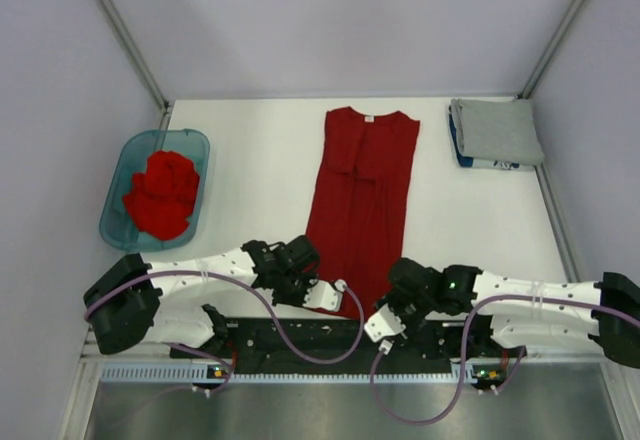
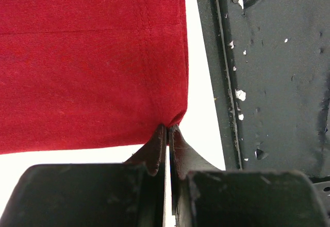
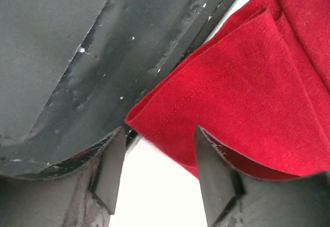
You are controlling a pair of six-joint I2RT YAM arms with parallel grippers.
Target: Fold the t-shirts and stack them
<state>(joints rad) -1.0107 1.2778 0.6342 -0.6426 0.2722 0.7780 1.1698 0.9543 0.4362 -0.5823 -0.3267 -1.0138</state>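
Note:
A red t-shirt (image 1: 362, 195) lies lengthwise in the middle of the table, its sides folded in and its neck tag at the far end. My left gripper (image 1: 346, 293) is shut on the near left hem corner of this shirt (image 2: 93, 57), the cloth pinched at the fingertips (image 2: 169, 129). My right gripper (image 1: 374, 312) is open at the near right hem corner (image 3: 247, 93), with the corner lying between its spread fingers (image 3: 160, 139). A folded grey t-shirt (image 1: 495, 130) lies at the far right. Crumpled red shirts (image 1: 162, 195) fill the tub.
The translucent teal tub (image 1: 120, 222) stands at the left. The grey shirt rests on a blue-and-white folded item (image 1: 490, 164). The black arm base plate (image 1: 300, 338) runs along the near table edge, right in front of the hem (image 2: 273, 82) (image 3: 77, 57). Frame posts stand at the back corners.

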